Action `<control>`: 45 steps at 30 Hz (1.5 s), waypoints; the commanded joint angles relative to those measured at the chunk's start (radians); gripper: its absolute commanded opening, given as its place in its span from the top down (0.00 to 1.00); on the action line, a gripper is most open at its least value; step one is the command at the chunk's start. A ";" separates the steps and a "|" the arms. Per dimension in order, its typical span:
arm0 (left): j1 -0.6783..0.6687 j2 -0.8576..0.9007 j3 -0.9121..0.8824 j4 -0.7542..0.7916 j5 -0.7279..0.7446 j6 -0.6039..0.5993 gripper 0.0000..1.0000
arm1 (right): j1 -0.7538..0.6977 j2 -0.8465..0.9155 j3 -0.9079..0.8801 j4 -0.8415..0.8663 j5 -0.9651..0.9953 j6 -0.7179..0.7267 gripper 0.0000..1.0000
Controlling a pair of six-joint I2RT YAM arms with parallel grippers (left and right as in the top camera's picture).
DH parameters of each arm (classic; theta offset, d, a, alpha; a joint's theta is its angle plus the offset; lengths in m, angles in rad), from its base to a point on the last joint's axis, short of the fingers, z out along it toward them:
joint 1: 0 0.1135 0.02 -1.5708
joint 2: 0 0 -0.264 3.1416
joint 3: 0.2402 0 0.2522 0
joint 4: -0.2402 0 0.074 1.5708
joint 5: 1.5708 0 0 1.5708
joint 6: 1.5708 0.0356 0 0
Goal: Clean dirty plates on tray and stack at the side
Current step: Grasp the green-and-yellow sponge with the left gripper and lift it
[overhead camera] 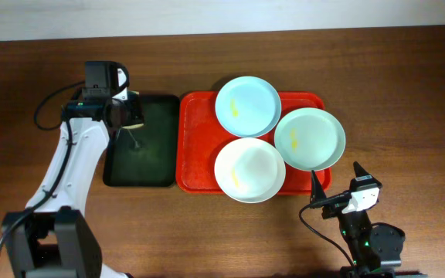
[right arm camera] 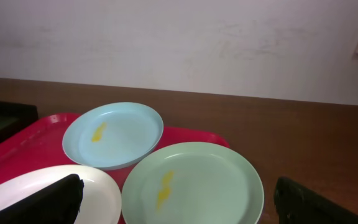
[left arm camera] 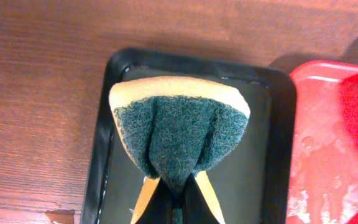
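Note:
Three plates lie on the red tray [overhead camera: 195, 139]: a pale blue plate [overhead camera: 247, 106] at the back, a mint green plate [overhead camera: 309, 138] on the right and a white plate [overhead camera: 249, 170] in front. Each carries a small yellow smear. In the right wrist view the blue plate [right arm camera: 114, 134], green plate [right arm camera: 194, 183] and white plate [right arm camera: 98, 193] lie close ahead. My right gripper [overhead camera: 337, 179] stands open just in front of the green plate, its fingers [right arm camera: 48, 199] wide apart. My left gripper [left arm camera: 178, 186] is shut on a folded green-and-yellow sponge [left arm camera: 179, 130], held over the dark tray.
A smaller dark green-black tray [overhead camera: 157, 154] sits directly left of the red tray, and in the left wrist view its wet floor [left arm camera: 253, 155] shows under the sponge. Bare wooden tabletop [overhead camera: 408, 93] stretches to the right of the red tray and along the front.

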 commanded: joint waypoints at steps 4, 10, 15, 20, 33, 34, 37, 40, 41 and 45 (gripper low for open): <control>0.001 0.074 -0.004 0.008 0.023 0.024 1.00 | 0.006 -0.006 -0.005 -0.007 0.009 -0.006 0.01; 0.001 0.076 -0.004 0.005 0.023 0.024 1.00 | 0.006 -0.006 -0.005 -0.007 0.009 -0.006 0.02; 0.001 0.076 -0.004 0.005 0.023 0.024 1.00 | 0.006 -0.006 -0.005 -0.007 0.009 -0.006 0.01; 0.001 0.076 -0.004 0.005 0.023 0.024 1.00 | 0.006 -0.006 -0.005 -0.007 0.009 -0.006 0.01; 0.001 0.076 -0.004 0.004 0.023 0.024 1.00 | 0.006 -0.006 -0.005 -0.007 0.009 -0.006 0.01; 0.001 0.076 -0.004 0.004 0.023 0.024 1.00 | 0.006 -0.006 -0.005 -0.007 0.009 -0.006 0.01; 0.001 0.076 -0.004 0.004 0.023 0.024 1.00 | 0.007 -0.006 -0.005 -0.007 0.009 -0.006 0.01; 0.001 0.076 -0.004 0.003 0.023 0.024 1.00 | 0.007 0.007 -0.005 -0.007 0.009 -0.006 0.01; 0.001 0.076 -0.004 0.003 0.023 0.024 1.00 | 0.007 0.018 -0.005 -0.007 0.009 -0.006 0.01; 0.001 0.076 -0.004 0.003 0.023 0.024 1.00 | 0.007 0.030 -0.005 -0.007 0.009 -0.006 0.01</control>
